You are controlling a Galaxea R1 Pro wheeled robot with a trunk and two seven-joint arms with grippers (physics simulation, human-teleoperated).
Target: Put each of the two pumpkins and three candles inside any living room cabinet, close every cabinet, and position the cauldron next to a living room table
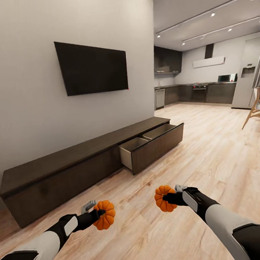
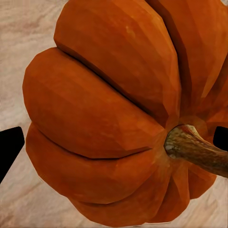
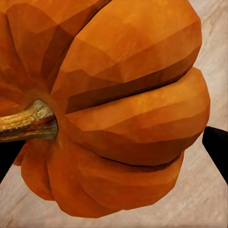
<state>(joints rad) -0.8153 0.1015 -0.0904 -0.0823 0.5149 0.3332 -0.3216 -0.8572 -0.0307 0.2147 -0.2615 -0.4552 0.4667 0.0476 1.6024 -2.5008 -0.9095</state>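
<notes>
two bright orange ribbed pumpkins are in my grasp, one per arm, both held low over the pale wood plank floor [image 1: 211, 154]. on the left, my left gripper [image 1: 98, 214] is clamped on the left pumpkin [image 1: 104, 214], its brown stem close to the wrist camera. ahead on the left wall, the long low dark brown wooden cabinet [image 1: 66, 167] has its right-hand drawer [image 1: 153, 145] pulled out. on the right, my right gripper [image 1: 168, 199] is clamped on the right pumpkin [image 1: 164, 198].
</notes>
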